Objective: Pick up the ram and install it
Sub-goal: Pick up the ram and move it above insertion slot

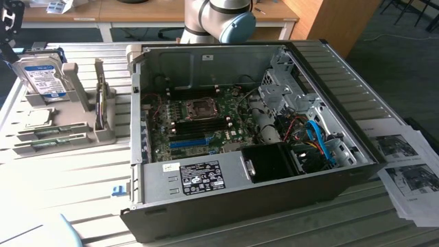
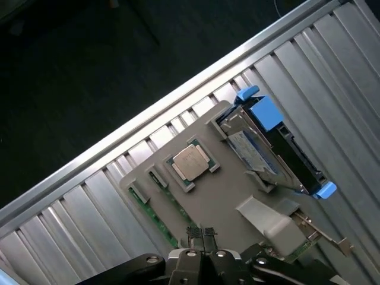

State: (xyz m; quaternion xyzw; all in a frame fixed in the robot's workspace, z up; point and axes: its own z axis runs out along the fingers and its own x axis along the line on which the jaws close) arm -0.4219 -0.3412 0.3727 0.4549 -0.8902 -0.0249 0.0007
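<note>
Tool (image 2: 202, 236), pressed together and empty, hangs over the grey holder (image 2: 231, 196); the ram (image 2: 154, 218) lies lengthwise along its edge, just beside the tool.

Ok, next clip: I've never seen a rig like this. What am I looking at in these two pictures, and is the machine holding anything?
The machine is a robot arm with a two-fingered gripper at its end. One picture comes from a camera standing off the arm. It shows an open computer case on a slatted table, with the motherboard exposed. At the exterior view's left stands a grey holder of parts; papers lie at its right. The other picture comes from a camera on the wrist, looking past the gripper at that holder. In it sit a hard drive, a square processor chip and, along one edge, a thin green ram stick. The gripper is shut, holds nothing and hangs above the holder, close to the ram stick.
</note>
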